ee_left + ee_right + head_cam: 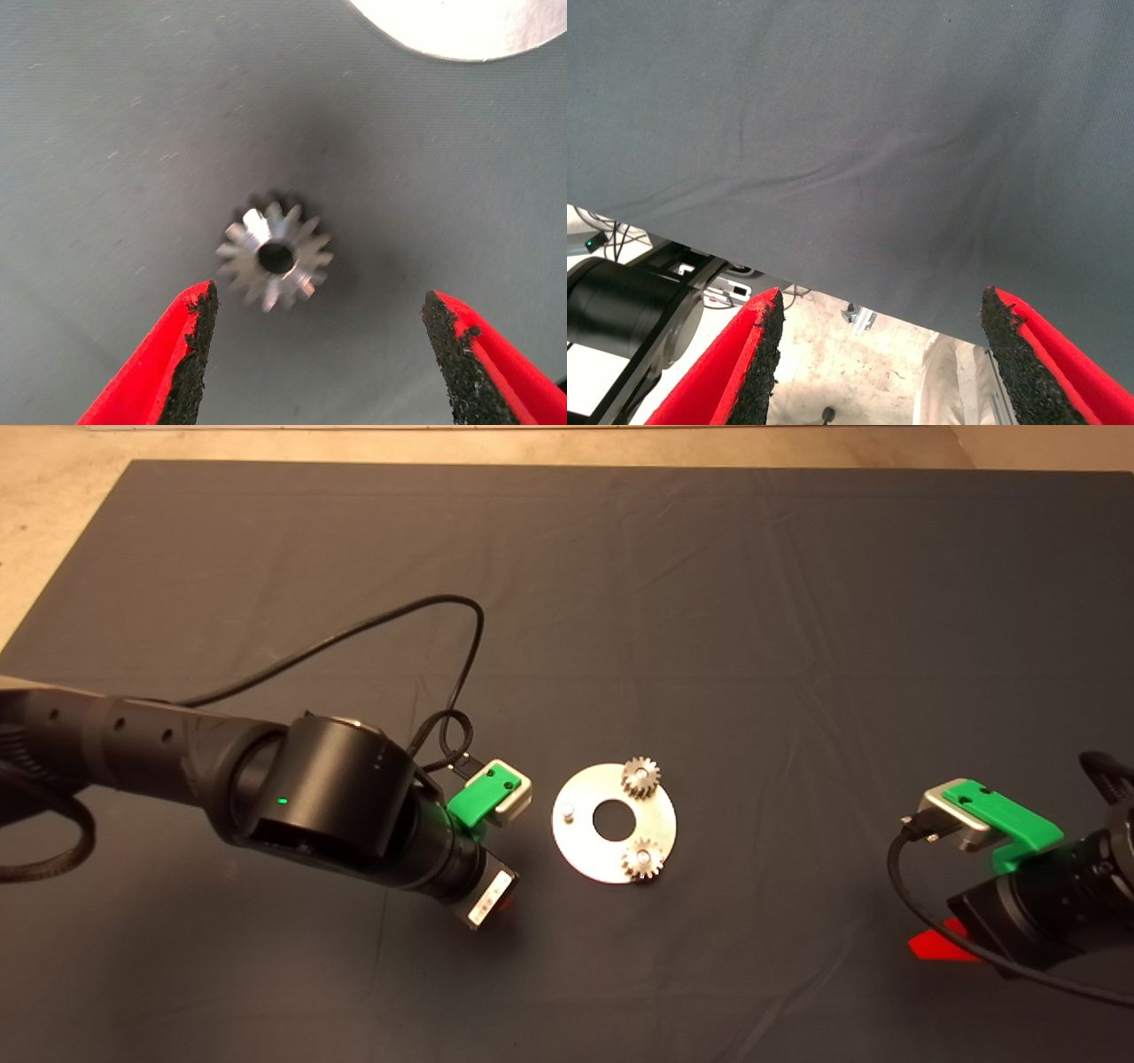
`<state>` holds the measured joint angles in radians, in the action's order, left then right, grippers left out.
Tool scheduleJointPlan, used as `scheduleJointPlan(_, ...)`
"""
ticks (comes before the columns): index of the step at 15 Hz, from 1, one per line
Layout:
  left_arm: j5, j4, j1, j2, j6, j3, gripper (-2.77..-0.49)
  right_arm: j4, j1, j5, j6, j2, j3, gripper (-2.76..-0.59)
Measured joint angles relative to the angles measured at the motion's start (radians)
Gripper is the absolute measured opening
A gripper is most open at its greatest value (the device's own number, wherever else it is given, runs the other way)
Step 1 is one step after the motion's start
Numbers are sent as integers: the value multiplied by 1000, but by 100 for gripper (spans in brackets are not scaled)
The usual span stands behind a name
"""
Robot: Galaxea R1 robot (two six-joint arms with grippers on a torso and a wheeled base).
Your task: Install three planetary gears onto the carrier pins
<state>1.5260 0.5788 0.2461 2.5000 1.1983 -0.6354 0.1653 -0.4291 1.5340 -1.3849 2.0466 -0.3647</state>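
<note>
third gear loose under an open hand, one pin bare

the disc (585, 849) lies flat near the middle of the mat (709, 602) that covers the surface. two planetary gears are seated on carrier pins: one at about 1 o'clock on the disc (640, 776), one at about 5 o'clock (642, 859). the pin at 9 o'clock (567, 811) stands bare. the third gear (275, 257) lies flat on the mat, apart from the disc; in the left wrist view only the disc's bright edge (461, 27) shows beyond it. in the head view the arm hides this gear.

the left hand (317, 350) hangs over that gear at roughly 8 o'clock from the disc, its fingers (186, 354) about half open and not touching the gear. the right hand (877, 354) waits at the mat's 4 o'clock edge, also only part open and empty, with floor showing past the mat.

risks, as i judge them: the gear sits nearer one pad than the other, so closing may shove it sideways or tip it rather than clamp it. pads pressing on tooth tips could let it twist or squirt out. a tilted gear would catch on the bare pin's top instead of sliding down. coming in low, the hand could also nudge the disc and disturb the seated gears.
</note>
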Motion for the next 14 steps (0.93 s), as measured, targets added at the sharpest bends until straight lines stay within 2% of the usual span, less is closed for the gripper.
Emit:
scheduleJointPlan(1, 0, 10, -14, 3, 0, -1, -164, 0, 0, 0, 0, 0, 0, -173)
scheduleJointPlan(5, 0, 52, -44, 6, -3, -6, -164, 0, 0, 0, 9, 0, 0, -173)
scheduleJointPlan(7, 0, 64, -57, 11, -10, -7, -164, -1, 0, -1, 12, -3, 0, -173)
scheduleJointPlan(11, 0, 94, -70, 7, -43, -12, -164, -1, 0, -1, 15, -8, 0, -173)
scheduleJointPlan(14, 1, 105, -72, -5, -65, -13, -164, -1, 0, -1, 15, -8, 0, -173)
